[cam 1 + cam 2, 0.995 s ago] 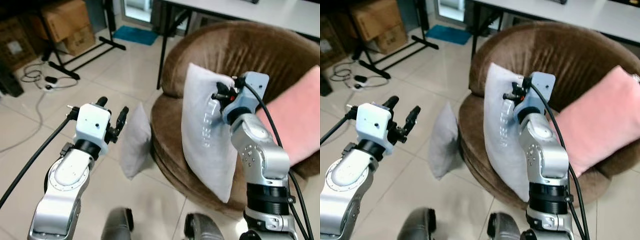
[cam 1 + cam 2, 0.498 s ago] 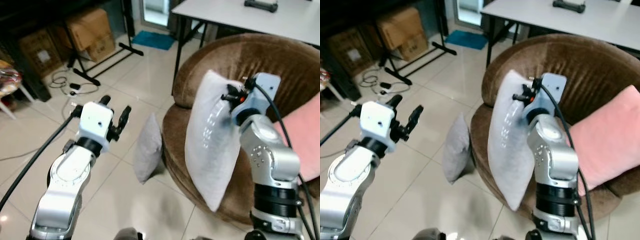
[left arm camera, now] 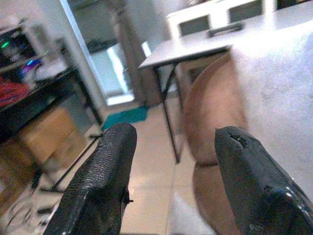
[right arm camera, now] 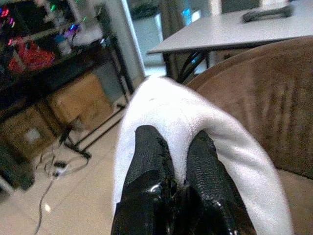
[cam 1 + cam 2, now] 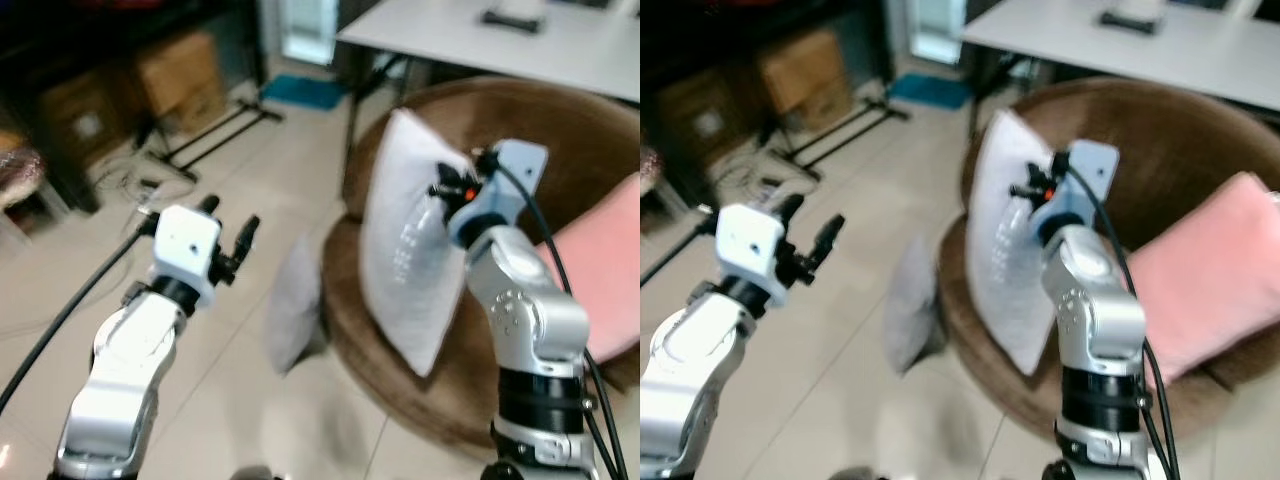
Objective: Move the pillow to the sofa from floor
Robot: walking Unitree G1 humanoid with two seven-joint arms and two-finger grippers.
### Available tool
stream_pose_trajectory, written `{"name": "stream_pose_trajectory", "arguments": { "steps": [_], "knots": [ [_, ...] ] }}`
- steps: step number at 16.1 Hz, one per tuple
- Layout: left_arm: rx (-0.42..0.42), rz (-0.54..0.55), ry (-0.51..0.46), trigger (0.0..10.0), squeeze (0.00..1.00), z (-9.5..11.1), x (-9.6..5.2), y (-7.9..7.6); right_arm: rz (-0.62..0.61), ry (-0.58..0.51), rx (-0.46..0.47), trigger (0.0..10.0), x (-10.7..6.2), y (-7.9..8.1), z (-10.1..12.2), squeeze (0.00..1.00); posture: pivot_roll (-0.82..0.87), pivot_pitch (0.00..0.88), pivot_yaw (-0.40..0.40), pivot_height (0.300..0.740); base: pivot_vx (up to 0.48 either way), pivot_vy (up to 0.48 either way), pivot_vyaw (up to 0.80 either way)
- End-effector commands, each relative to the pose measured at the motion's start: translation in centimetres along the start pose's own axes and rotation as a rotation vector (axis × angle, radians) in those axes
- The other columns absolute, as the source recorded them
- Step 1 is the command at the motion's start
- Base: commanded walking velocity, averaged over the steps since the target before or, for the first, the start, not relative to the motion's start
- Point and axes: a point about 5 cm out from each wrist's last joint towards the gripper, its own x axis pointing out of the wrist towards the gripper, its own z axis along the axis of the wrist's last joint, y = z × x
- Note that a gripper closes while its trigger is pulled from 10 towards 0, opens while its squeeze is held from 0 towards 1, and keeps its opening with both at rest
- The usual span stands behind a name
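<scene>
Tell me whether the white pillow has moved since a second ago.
Yes. The white pillow, pinched by the right gripper, has risen against the brown sofa: its bottom corner hung below the seat's front edge and is now over the seat.

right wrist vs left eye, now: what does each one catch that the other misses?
Right wrist alone: the fingers seen close, pinching a fold of the white pillow. Left eye alone: the left gripper open in the air, a grey pillow on the floor beside the brown sofa, a pink pillow on the seat. Both: white pillow, sofa back, white table, cardboard boxes.
</scene>
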Motion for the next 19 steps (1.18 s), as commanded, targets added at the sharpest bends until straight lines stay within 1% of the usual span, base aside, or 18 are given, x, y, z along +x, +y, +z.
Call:
{"name": "stream_pose_trajectory", "arguments": {
  "steps": [1, 4, 8, 10, 11, 14, 16, 17, 19],
  "knots": [
    [0.005, -0.008, -0.007, 10.0, 0.00, 0.3, 0.2, 0.1, 0.002, -0.106, 0.003, 10.0, 0.0, 0.1, 2.1, 0.00, 0.11, 0.000, 0.030, 0.740, 0.244, 0.000, -0.80],
    [0.013, -0.010, -0.009, 10.0, 0.00, 0.3, 0.2, 0.3, 0.016, -0.113, 0.002, 10.0, 0.1, 0.1, 2.2, 0.00, 0.11, 0.000, 0.032, 0.740, 0.246, 0.000, -0.80],
    [0.019, -0.011, -0.007, 10.0, 0.00, 0.3, 0.0, 0.3, 0.061, -0.112, -0.021, 10.0, 0.5, 0.8, 2.1, 0.00, 0.11, 0.000, 0.026, 0.740, 0.244, 0.000, 0.00],
    [0.024, -0.011, -0.004, 10.0, 0.00, 0.3, 0.0, 0.3, 0.056, -0.110, -0.014, 10.0, 0.5, 0.8, 2.0, 0.00, 0.12, 0.000, 0.023, 0.740, 0.246, 0.000, 0.00],
    [0.026, -0.012, -0.004, 10.0, 0.00, 0.3, 0.0, 0.3, 0.046, -0.104, 0.007, 10.0, 0.5, 0.6, 1.9, 0.00, 0.12, 0.000, 0.023, 0.740, 0.244, 0.000, -0.78],
    [0.028, -0.017, -0.006, 10.0, 0.00, 0.4, 0.0, 0.3, 0.036, -0.104, 0.007, 10.0, 0.6, 0.4, 1.9, 0.00, 0.12, 0.000, 0.026, 0.740, 0.245, 0.000, -0.78],
    [0.030, -0.021, -0.005, 10.0, 0.00, 0.4, 0.0, 0.2, 0.047, -0.105, -0.016, 10.0, 0.7, 0.5, 1.9, 0.00, 0.12, 0.000, 0.023, 0.740, 0.244, 0.000, -0.76],
    [0.034, -0.023, -0.004, 10.0, 0.00, 0.4, 0.0, 0.1, 0.063, -0.098, -0.042, 10.0, 0.7, 0.8, 1.7, 0.00, 0.12, 0.000, 0.023, 0.740, 0.247, 0.000, 0.00],
    [0.036, -0.024, -0.003, 10.0, 0.00, 0.4, -0.1, 0.1, 0.074, -0.087, -0.047, 10.0, 0.7, 1.1, 1.4, 0.00, 0.12, 0.000, 0.023, 0.740, 0.244, 0.000, 0.00]
  ]
}}
